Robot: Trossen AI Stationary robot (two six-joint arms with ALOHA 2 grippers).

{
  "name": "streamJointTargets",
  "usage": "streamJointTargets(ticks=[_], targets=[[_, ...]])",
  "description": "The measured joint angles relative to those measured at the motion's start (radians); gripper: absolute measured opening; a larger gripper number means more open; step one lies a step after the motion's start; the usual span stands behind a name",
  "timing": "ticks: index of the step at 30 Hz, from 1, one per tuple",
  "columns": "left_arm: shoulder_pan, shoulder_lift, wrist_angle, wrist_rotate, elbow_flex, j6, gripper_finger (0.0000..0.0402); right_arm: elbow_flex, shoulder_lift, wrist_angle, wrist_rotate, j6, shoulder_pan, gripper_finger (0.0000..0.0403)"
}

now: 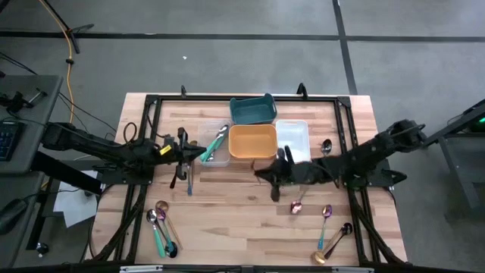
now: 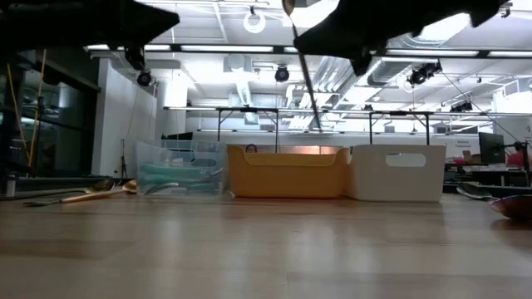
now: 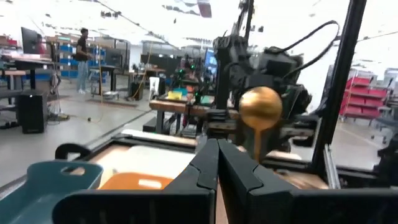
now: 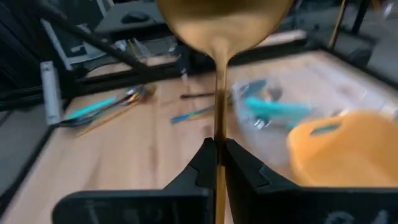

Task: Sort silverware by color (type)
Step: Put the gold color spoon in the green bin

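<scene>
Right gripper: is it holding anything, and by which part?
Yes. The right gripper is shut on a gold spoon, pinching its thin handle below the bowl. The left gripper is shut, holding nothing.

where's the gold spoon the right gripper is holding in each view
High view: hardly visible, at the right gripper below the orange bin.
Low view: gold spoon's thin stem hanging top centre.
Left wrist view: bowl at centre right.
Right wrist view: bowl at top, stem between the fingers.
Shared landmark: the orange bin.
</scene>
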Motion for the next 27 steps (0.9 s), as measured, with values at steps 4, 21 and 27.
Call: streamJointTargets(ticks=[4, 21, 27], targets=[[-0.001, 0.016, -0.024, 0.075, 0.033, -0.014, 0.0000, 0.004, 0.000, 0.024, -0.031, -0.109, -0.069, 0.0005], [0.001, 0.088, -0.015, 0.064, 0.049, 0.031, 0.0000, 0.000, 0.001, 0.034, -0.083, -0.195, -0.102, 0.0005], [0.001, 0.087, -0.014, 0.064, 0.049, 0.030, 0.0000, 0.000, 0.001, 0.034, -0.083, -0.190, -0.102, 0.0005]])
